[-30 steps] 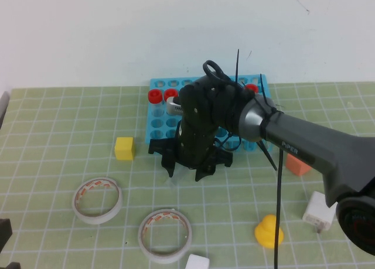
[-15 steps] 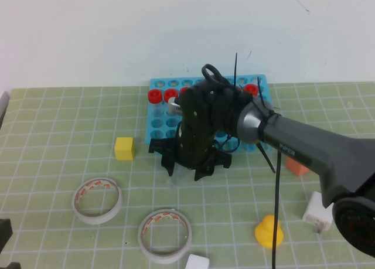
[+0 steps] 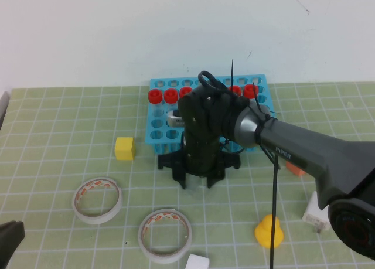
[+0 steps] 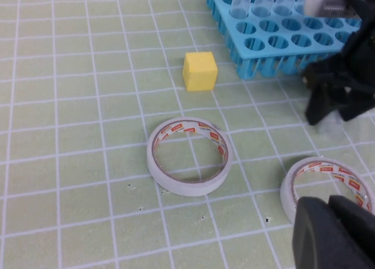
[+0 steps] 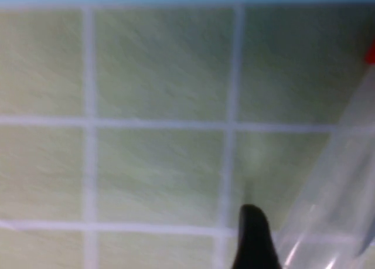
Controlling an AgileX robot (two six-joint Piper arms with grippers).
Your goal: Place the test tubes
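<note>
Right claw (image 3: 198, 183) points straight down at the desk (image 3: 58, 122), just in front of the blue rack (image 3: 157, 125), tips close to the green grid mat. Its jaws are spread wide with nothing clamped. A loose test tube (image 5: 328, 204), clear with a red cap at one end, lies slanted on the mat. In the right wrist view one black fingertip (image 5: 253, 239) sits right beside its clear body, touching or nearly, can't tell which. Also can't tell whether the tube lies between both fingers or outside them, since only one finger shows in that view. The rack holds red-capped tubes (image 3: 170, 95) upright in a row, three at the left end and two more to the right of the arm. Left claw (image 4: 331, 225) is closed and empty, parked low at the robot's near-left corner, well apart from the rack. A yellow cube (image 3: 124, 147) sits left of the rack. Two tape rolls (image 3: 97, 200) lie flat on the mat nearer the robot.
</note>
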